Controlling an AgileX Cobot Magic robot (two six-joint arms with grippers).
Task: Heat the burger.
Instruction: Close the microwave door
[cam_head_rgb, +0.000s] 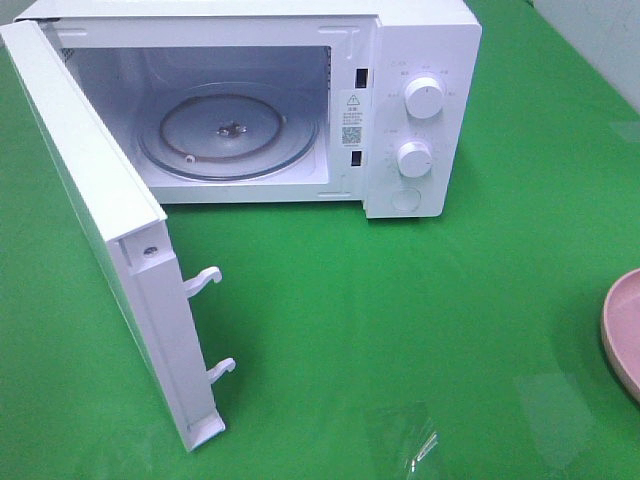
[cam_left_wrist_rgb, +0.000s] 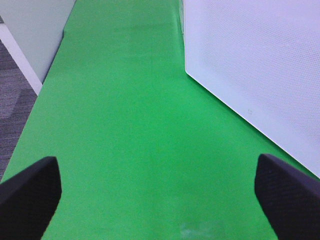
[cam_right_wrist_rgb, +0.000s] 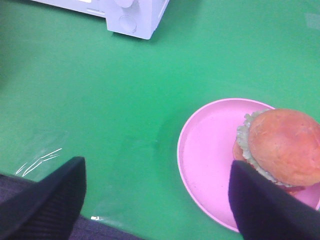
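Both end effectors, left (cam_left_wrist_rgb: 160, 195) and right (cam_right_wrist_rgb: 157, 200), gape empty; microwave (cam_head_rgb: 420, 110) labels are unreadable.

We see a bright green cloth (cam_head_rgb: 420, 330) covering the table, with soft glare patches near its front edge. Beside the table we glimpse grey carpet floor (cam_left_wrist_rgb: 12, 95) and a pale panel (cam_left_wrist_rgb: 35, 30).
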